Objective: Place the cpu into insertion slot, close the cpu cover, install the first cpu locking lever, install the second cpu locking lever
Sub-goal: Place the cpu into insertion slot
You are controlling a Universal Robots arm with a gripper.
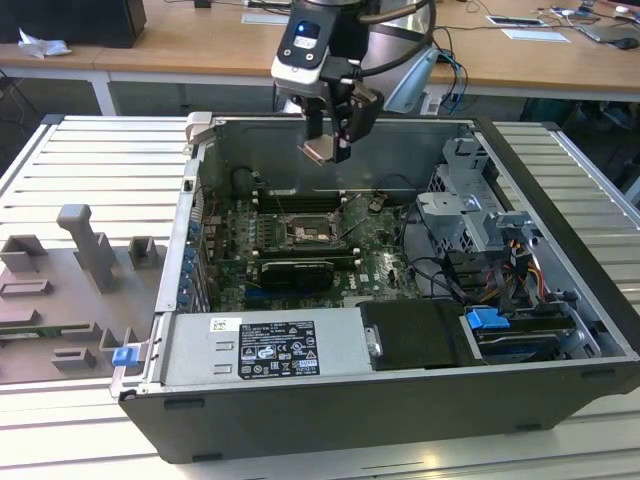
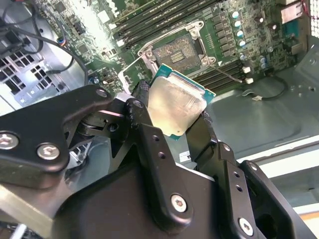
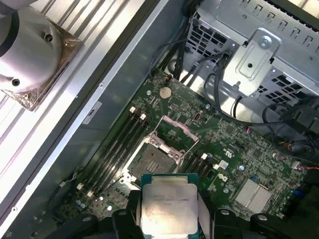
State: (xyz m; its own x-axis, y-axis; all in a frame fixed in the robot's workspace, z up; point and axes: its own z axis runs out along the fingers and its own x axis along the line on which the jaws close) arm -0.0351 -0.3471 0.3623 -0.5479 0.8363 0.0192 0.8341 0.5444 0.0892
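My gripper [image 1: 328,150] is shut on the cpu [image 1: 320,150], a flat square chip with a pale metal top, and holds it in the air above the open computer case. Both wrist views show the cpu [image 2: 175,105] [image 3: 168,205] clamped between the black fingers [image 2: 144,124]. Below it on the green board lies the insertion slot [image 1: 305,235] [image 2: 178,51] [image 3: 155,158], its dark centre uncovered. The cpu cover [image 3: 175,130] [image 2: 130,75] stands swung open beside the slot. The thin wire locking levers [image 2: 222,68] sit at the slot's sides.
The case [image 1: 560,330] has tall walls around the board. Long memory slots [image 3: 117,144] run beside the socket. A drive cage [image 1: 470,215] and cable bundles [image 1: 500,280] fill the exterior view's right. A power supply [image 1: 265,350] lies at the front. Grey fixtures [image 1: 90,250] stand on the table.
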